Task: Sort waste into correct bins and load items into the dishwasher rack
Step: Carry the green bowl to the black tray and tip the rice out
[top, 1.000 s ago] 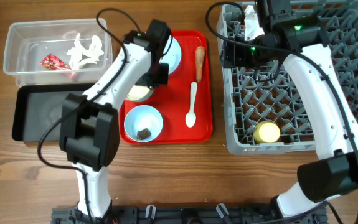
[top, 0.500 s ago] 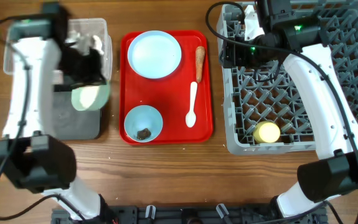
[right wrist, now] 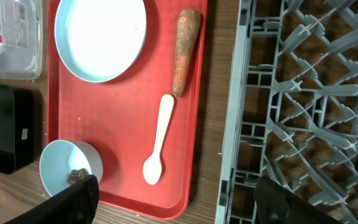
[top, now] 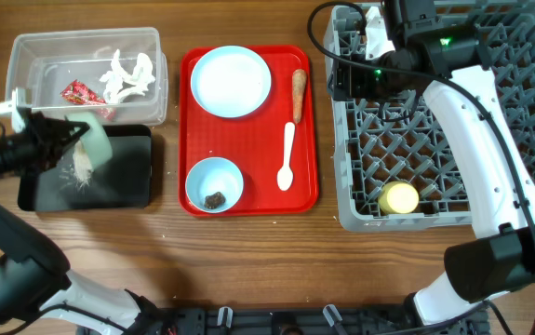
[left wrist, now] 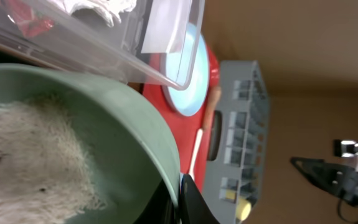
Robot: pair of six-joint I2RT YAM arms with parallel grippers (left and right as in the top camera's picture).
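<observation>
A: Step?
B: Dumping rice [top: 81,167]: pale green bowl [top: 97,144] tipped over black tray [top: 129,179], table's left edge; left end effector [top: 66,139] clamped on rim; right end effector [right wrist: 185,200] agape, empty.
A: Next?
B: Likely bowl to rack [top: 453,140].

narrow gap between red tray [top: 258,140] and rack [top: 369,158]

A brown wooden tabletop [top: 248,270] with lengthwise grain fills the overhead frame from edge to edge. Light falls evenly, and shadows are soft and short. The upper right of the left wrist view shows a plain tan background [left wrist: 315,56]; whether it is wall or floor cannot be told.
</observation>
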